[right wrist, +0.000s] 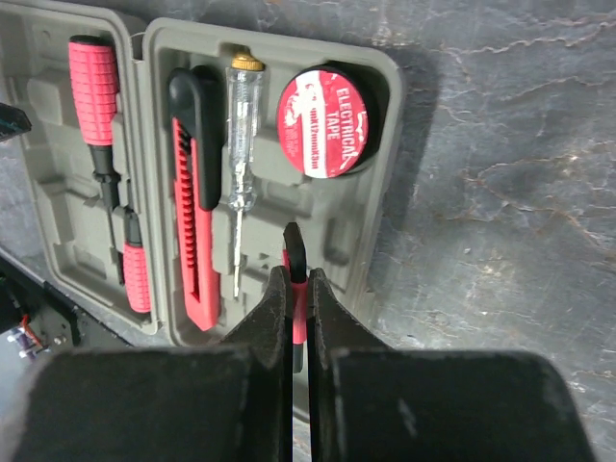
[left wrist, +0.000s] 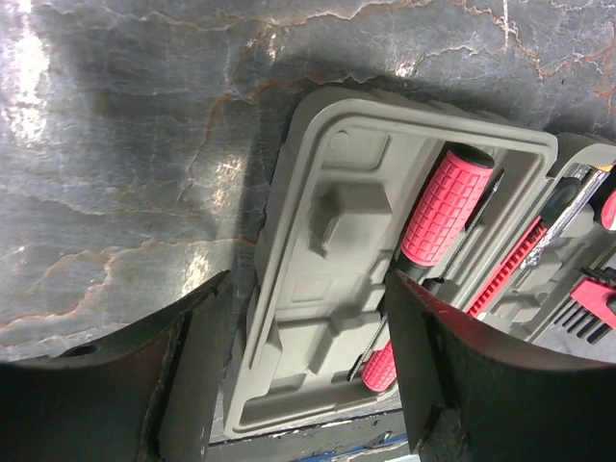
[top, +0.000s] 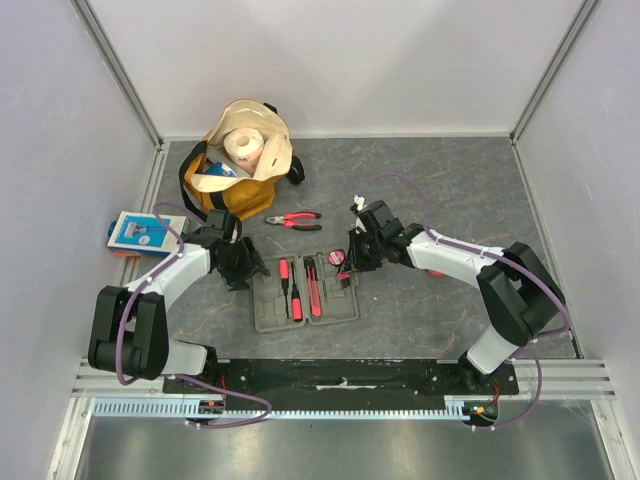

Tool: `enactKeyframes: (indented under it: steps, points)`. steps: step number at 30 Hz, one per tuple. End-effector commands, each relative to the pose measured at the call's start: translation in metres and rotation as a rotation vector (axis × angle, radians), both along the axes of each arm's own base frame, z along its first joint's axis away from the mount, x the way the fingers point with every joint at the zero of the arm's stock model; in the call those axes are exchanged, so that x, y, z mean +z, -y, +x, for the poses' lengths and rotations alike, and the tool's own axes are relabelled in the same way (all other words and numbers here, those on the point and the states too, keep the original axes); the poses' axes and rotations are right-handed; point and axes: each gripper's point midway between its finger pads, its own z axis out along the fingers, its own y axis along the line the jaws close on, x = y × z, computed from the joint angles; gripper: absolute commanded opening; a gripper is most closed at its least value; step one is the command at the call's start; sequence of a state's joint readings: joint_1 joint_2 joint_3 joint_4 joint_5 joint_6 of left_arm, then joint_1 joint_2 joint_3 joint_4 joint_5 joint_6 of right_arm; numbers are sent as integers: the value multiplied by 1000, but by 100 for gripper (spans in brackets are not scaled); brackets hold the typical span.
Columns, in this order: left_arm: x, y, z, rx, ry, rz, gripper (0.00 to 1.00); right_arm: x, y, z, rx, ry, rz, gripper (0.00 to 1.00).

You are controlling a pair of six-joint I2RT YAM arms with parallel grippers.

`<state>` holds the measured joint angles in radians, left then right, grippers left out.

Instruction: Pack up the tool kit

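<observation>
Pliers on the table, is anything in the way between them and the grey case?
Nothing visible. The pliers lie on the table just beyond the case's far edge. The left end effector hangs open over the case's left half. The right end effector, shut on a red tool, is over its right half.

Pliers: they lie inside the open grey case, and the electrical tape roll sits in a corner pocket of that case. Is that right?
Not quite. The pliers are not in the case. The top external view shows them on the table beyond it, toward the bag. The electrical tape roll does sit in a corner pocket of the open grey case.
</observation>
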<state>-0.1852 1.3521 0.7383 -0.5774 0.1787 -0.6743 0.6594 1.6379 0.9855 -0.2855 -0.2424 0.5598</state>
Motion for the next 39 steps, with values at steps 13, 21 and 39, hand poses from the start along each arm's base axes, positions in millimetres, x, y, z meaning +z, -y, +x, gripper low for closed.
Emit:
enactKeyframes:
  steps: [13, 21, 39]
  points:
    - [-9, 19, 11, 23, -32, -130, 63, -10, -9, 16, -6, 97, 41, 0]
    - [-15, 24, 9, 51, -73, -180, 54, -22, -4, 11, -11, 82, 21, 0]
    - [-29, 30, 7, 167, -158, -269, 37, -17, 1, 11, -75, 61, 16, 2]
